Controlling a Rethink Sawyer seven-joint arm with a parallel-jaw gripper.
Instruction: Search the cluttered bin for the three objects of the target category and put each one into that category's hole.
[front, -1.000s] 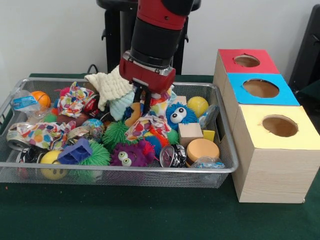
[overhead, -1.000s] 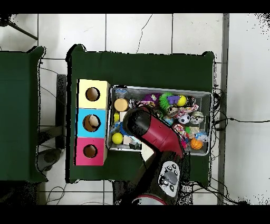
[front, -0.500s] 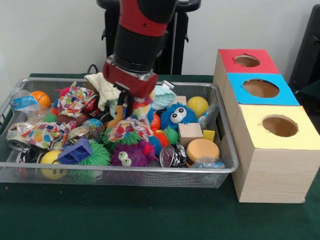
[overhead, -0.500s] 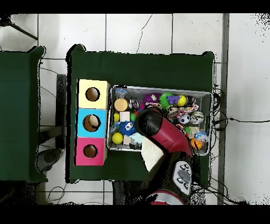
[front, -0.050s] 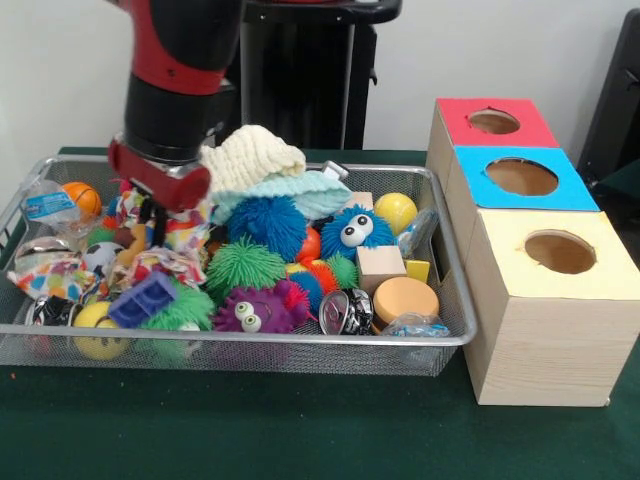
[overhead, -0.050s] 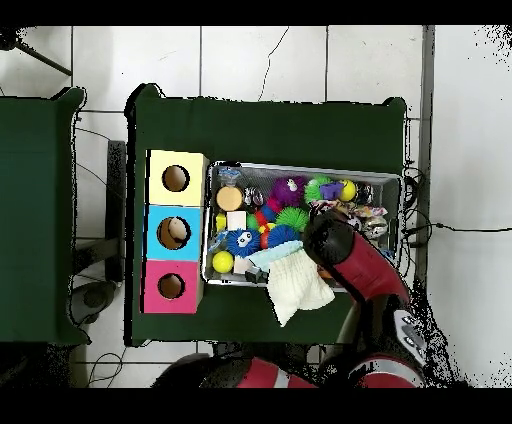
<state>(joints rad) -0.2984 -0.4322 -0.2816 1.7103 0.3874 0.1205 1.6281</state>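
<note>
The arm is hanging over the left end of the wire bin (front, -0.050s: 452, 300) in the front view, and its gripper (front, -0.050s: 152, 222) is digging down into the colourful patterned cloth (front, -0.050s: 168, 262) there — can't tell if the fingers are open or clamped on anything, they're buried in the clutter. A cream knitted cloth (front, -0.050s: 250, 156) is lying draped over a pale teal one (front, -0.050s: 290, 192) at the bin's back rim. A blue googly-eyed fuzzy ball (front, -0.050s: 352, 230) is sitting in the bin's right part, a yellow ball (front, -0.050s: 396, 211) behind it. The box (front, -0.050s: 535, 330) with red, blue and yellow holes is standing just beside the bin.
</note>
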